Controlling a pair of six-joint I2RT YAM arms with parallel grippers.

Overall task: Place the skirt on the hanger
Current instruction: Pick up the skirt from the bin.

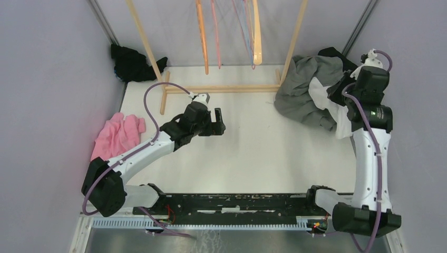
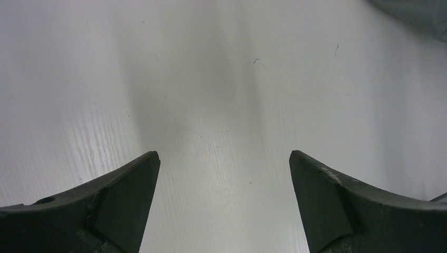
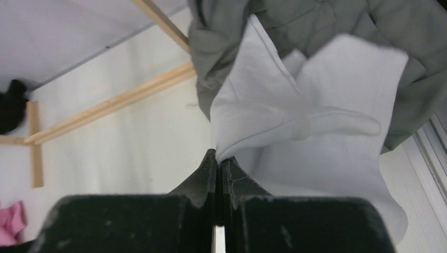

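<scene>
1. The skirt [image 1: 305, 89] hangs crumpled at the upper right of the top view, held up by the right gripper. It is white cloth, separate from the grey cloth behind it.
2. It looks soft, light and limp. It will likely sag and bunch when moved, and a pinch may gather only one layer. The waistband would probably be the best hold, but I cannot pick it out in the folds.
3. The right gripper [image 3: 219, 158] has its jaws pressed together on a fold of the white skirt, at the lower middle of the right wrist view.
4. The left gripper [image 2: 224, 155] is spread wide and holds nothing, hanging over the bare table [image 1: 253, 153] left of centre in the top view.
5. The hangers [image 1: 203, 37] hang from the rack at the upper middle, well apart from the skirt.
</scene>
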